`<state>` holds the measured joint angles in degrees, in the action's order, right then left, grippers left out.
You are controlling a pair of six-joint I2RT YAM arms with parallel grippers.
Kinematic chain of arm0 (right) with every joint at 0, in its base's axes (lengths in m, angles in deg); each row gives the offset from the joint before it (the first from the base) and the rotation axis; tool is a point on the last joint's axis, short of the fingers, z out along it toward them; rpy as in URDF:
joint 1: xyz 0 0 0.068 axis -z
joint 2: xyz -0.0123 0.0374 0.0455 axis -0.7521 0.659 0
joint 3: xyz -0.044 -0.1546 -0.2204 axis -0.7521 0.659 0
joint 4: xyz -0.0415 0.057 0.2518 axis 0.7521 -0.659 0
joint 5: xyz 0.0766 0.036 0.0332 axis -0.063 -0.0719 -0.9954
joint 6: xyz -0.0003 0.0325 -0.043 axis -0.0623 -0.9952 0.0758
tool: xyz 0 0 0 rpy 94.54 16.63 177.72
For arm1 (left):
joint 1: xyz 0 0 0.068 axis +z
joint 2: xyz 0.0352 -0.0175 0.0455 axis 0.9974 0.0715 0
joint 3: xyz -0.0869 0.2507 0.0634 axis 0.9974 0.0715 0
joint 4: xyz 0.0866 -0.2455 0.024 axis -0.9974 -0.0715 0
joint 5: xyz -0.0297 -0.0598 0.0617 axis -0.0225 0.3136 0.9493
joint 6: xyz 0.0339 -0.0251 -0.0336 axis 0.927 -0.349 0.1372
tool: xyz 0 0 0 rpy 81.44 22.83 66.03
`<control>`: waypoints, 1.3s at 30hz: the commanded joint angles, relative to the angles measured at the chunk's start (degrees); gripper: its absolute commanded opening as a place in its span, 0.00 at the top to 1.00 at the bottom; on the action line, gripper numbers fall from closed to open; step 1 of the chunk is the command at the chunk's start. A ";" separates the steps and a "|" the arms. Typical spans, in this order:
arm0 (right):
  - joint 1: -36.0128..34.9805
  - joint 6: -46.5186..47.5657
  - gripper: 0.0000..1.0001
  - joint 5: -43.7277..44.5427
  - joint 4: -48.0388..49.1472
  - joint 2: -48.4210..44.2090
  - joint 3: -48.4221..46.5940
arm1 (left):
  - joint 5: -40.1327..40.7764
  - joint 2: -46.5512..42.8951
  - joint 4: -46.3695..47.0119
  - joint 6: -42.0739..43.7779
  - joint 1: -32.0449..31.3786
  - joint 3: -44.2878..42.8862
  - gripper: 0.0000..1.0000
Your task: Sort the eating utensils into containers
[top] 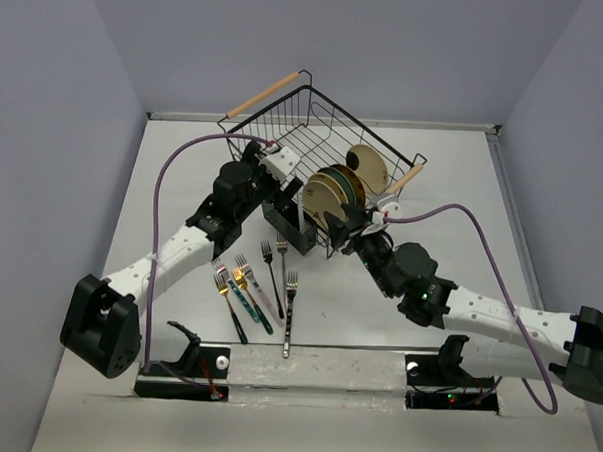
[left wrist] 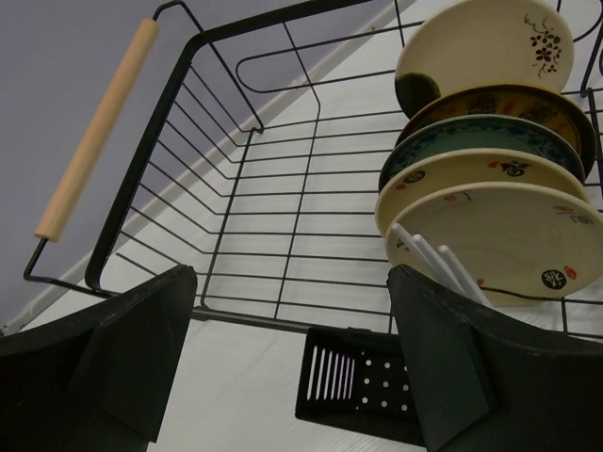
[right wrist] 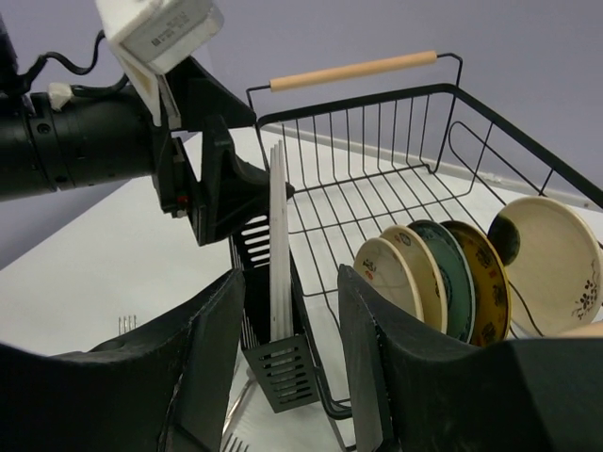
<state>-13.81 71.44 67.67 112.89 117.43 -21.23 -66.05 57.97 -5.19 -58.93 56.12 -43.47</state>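
Several forks (top: 290,311) lie side by side on the table in front of the arms, some silver, some gold-headed (top: 241,281), one with a teal handle. The black slotted caddy (top: 284,225) stands against the wire rack's near side. White utensil handles (right wrist: 278,235) stand upright in one of its compartments. My left gripper (top: 281,197) hovers over the caddy (left wrist: 363,381), jaws wide apart and empty. From the right, my right gripper (top: 344,224) faces the caddy (right wrist: 283,377); its fingers (right wrist: 212,358) are apart with nothing between them.
A black wire dish rack (top: 316,127) with wooden handles (right wrist: 353,70) sits behind the caddy and holds several upright plates (top: 335,192). A purple cable (top: 159,230) loops beside the left arm. Walls close the table on three sides.
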 commanded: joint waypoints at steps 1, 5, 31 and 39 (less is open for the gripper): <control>0.27 -1.04 0.50 0.61 -0.24 -2.89 -1.35 | -0.09 2.21 4.32 1.06 -0.72 -2.78 0.03; 0.27 -1.30 0.50 0.44 -1.03 -4.65 -1.00 | -0.53 4.06 5.81 1.77 -1.42 -2.69 0.02; 0.27 -4.90 0.47 5.00 -3.32 -20.92 2.17 | 7.02 2.13 7.22 5.02 -13.29 -1.46 0.01; 0.27 -3.94 0.47 4.04 -4.28 -19.07 0.15 | 16.96 -2.44 10.56 7.48 -11.97 1.62 0.01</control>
<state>-13.81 66.59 71.38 108.56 98.42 -19.11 -54.73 59.70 0.51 -53.03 43.29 -43.08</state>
